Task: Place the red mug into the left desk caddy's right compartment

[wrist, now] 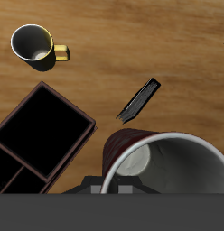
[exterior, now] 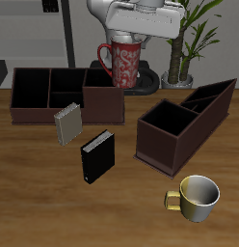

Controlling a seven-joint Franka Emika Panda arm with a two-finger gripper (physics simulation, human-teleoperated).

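The table carries two dark caddies. The skewed right caddy sits nearer the front, its big square right compartment open to view. The other caddy sits farther back. The gripper holds the red mug by its rim, lifted above the far caddy's end. Lower down stand a black book, a grey book and a yellow mug.

Red mug close under camera; right desk caddy, yellow mug, black book below.
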